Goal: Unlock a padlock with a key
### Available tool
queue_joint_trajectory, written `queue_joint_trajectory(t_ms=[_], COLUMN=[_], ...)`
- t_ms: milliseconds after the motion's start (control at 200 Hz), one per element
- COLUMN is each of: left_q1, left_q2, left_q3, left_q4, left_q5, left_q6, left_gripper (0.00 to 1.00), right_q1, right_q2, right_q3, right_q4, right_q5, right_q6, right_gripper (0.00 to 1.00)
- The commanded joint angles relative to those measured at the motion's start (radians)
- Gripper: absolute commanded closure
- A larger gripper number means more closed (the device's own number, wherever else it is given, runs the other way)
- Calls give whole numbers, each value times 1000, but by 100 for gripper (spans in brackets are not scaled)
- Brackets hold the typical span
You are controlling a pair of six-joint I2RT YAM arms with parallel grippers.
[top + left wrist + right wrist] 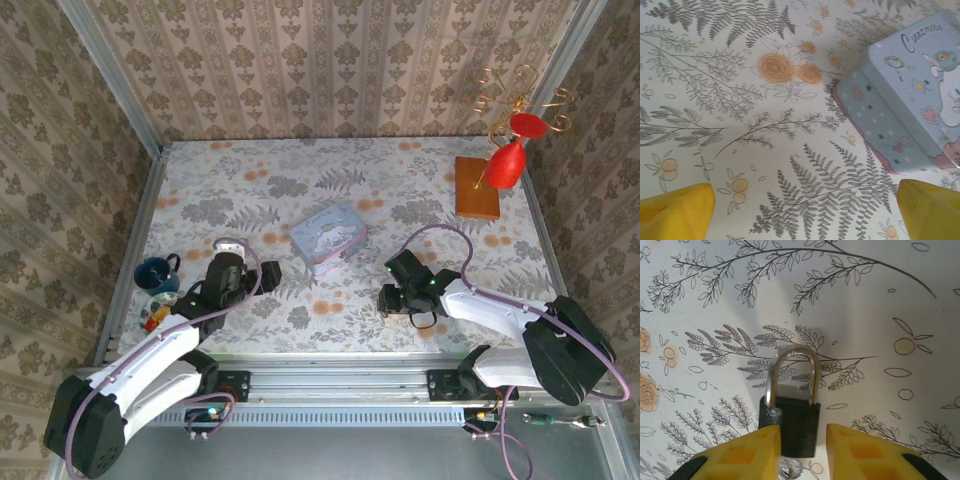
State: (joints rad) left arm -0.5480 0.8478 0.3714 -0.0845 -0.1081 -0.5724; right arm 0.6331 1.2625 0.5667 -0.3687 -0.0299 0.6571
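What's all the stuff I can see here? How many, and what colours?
padlock: one, dark with silver shackle, at the right gripper.
tin: one, pastel blue and pink, middle of the table.
mug: one, dark blue, left edge.
wooden block: one, brown, far right.
wire stand: one, gold, on the block.
wine glass: one, red, on the stand.
left gripper: one, yellow-tipped, open, beside the tin.
right gripper: one, yellow-tipped, at the padlock.
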Motion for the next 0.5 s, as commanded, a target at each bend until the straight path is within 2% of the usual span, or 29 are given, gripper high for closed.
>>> queue_joint_trajectory(t_ms=[0,170,315,350,425,495], left_q1=[16,26,25,25,26,25], left_q2=[-13,-29,-38,-38,-42,-51], left_q3=[26,102,180,197,214,191], left_q4=[-58,-130,-179,-190,-188,-119], left_q5=[-47,-116,-248,-291,-355,-433], left_q6=[0,49,136,154,196,255], left_gripper=[5,0,0,0,0,0], right_q1=[7,5,4,3,2,2], right_q2=[-46,-126,-210,-230,-286,-344], right_q3=[28,88,159,165,151,115], right_q4=[-74,-150,-197,-188,-123,-41], right_q5=[50,119,284,329,408,464], right_q6=[-14,-35,-72,-87,-142,-211], right_gripper=[67,62,56,54,45,39])
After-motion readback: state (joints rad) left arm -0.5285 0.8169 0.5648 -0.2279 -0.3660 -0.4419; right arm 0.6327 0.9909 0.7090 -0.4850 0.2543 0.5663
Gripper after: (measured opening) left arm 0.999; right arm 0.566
